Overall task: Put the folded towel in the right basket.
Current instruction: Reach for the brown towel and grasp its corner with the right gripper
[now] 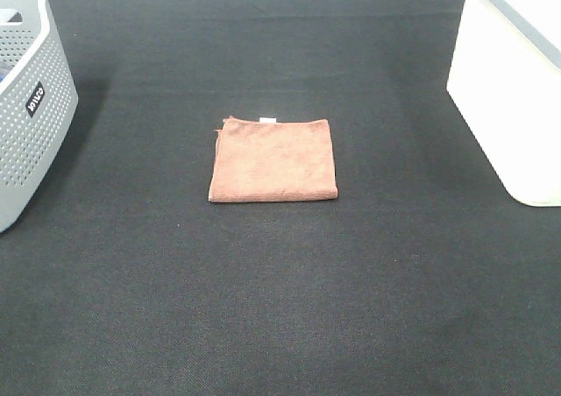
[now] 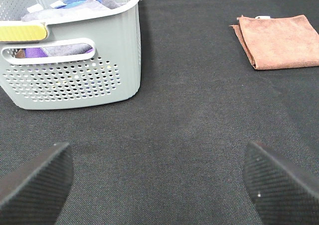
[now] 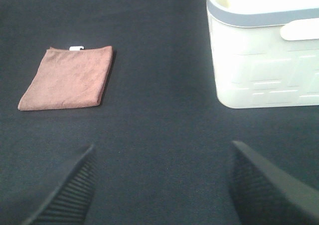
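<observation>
A folded brown towel [image 1: 273,160] with a small white tag lies flat in the middle of the black cloth. It also shows in the left wrist view [image 2: 279,41] and the right wrist view [image 3: 67,77]. The white right basket [image 1: 513,85] stands at the right edge and shows in the right wrist view [image 3: 264,51]. My left gripper [image 2: 159,185] is open and empty, well short of the towel. My right gripper [image 3: 162,185] is open and empty, between towel and white basket but nearer the camera. Neither gripper shows in the exterior high view.
A grey perforated basket [image 1: 26,98] holding several cloths stands at the left edge; it also shows in the left wrist view [image 2: 70,60]. The black cloth [image 1: 280,308] covers the whole table.
</observation>
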You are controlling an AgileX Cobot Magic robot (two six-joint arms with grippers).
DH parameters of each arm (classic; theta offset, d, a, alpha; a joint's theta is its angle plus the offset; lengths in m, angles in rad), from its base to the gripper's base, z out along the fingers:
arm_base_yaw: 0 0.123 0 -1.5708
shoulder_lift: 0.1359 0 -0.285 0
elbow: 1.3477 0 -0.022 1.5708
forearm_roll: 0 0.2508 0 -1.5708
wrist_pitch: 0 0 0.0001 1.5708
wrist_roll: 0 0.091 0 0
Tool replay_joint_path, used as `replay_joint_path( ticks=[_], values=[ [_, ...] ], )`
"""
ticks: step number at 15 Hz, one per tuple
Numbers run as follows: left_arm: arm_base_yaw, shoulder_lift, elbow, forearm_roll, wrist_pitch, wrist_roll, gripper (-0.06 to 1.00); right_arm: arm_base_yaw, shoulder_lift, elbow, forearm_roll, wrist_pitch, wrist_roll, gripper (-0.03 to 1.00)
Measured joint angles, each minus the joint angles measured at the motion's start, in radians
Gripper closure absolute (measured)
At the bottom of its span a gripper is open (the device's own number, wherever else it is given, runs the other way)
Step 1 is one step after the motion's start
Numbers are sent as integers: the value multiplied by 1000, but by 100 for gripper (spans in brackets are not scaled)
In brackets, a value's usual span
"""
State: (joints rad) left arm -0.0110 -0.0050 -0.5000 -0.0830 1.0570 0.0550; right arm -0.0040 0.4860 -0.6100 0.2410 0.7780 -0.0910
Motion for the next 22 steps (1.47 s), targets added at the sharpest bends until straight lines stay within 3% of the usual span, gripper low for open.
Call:
replay_joint_path(
  ticks=[6,11,12,16,18,22],
  values=[
    [0,0,0,0,0,0,7,0,588,-315,153,4,-143,29],
    [0,0,0,0,0,0,7,5,842,-507,316,16,-275,29],
    [0,0,0,0,0,0,7,52,922,-568,323,17,-304,29],
    [0,0,0,0,0,0,7,220,1142,-715,320,19,-289,29],
    [0,0,0,0,0,0,7,232,1275,-795,339,23,-212,29],
    [0,0,0,0,0,0,7,232,1438,-903,350,38,-194,29]
  ],
)
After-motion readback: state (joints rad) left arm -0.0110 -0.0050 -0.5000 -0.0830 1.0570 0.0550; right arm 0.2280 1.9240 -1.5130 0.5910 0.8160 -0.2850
